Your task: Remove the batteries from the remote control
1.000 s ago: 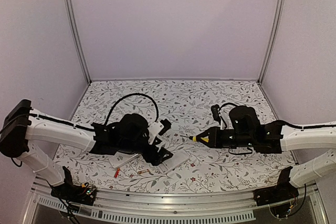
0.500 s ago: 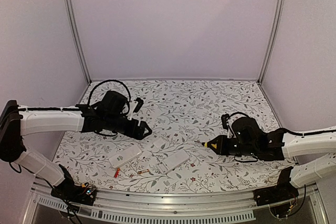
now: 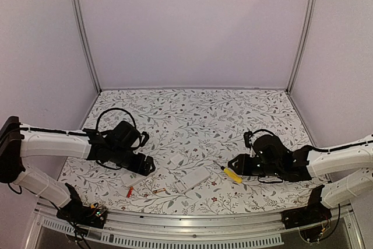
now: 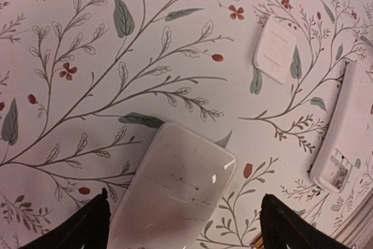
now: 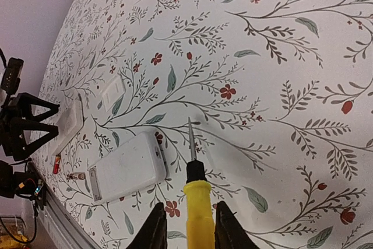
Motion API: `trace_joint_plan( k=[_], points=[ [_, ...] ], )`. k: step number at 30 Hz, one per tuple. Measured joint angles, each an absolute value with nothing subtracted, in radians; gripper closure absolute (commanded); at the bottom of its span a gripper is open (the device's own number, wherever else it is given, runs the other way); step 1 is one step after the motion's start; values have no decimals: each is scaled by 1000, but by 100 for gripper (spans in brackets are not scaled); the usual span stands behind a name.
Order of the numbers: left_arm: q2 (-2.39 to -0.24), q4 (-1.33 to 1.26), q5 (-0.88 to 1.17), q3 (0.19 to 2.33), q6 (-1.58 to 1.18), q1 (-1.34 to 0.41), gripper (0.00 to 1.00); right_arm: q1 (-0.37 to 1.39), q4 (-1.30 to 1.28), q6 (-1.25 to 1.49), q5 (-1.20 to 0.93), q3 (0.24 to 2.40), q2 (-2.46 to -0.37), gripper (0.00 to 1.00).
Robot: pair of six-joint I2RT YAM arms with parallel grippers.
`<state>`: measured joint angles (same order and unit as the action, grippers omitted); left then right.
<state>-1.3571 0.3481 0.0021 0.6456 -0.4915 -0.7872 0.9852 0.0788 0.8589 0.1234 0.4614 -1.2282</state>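
Unloading looks complete: red-orange cylindrical batteries (image 3: 129, 191) lie loose. Left end effector (image 4: 183, 202) spread over white plastic slab (image 4: 192, 161); right end effector (image 5: 190, 207) parted around yellow-handled screwdriver (image 5: 197, 188). Next: lower left end effector towards slab.

Shot from high behind the near edge, facing forward and down over the whole floral-patterned tabletop (image 3: 198, 109). From the left wrist, pointed almost straight down, very close. From the right wrist, low and slanted, looking past a yellow-handled metal-tipped screwdriver (image 5: 199, 205) at lower centre. Shared by all three: the long white plastic remote (image 3: 193, 178) and small white rectangular cover (image 3: 176, 158).
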Motion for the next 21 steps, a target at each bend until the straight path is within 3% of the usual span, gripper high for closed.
trace_joint_plan(
  k=[10,15,21],
  points=[
    [-1460,412,-147,662,-508,-888,14,985,104,870,126,445,-1232,50],
    [-1481,429,-184,669,-512,-900,37,985,113,874,126,436,-1232,47],
    [-1486,445,-210,685,-496,-928,57,985,113,877,131,432,-1214,31]
  ],
)
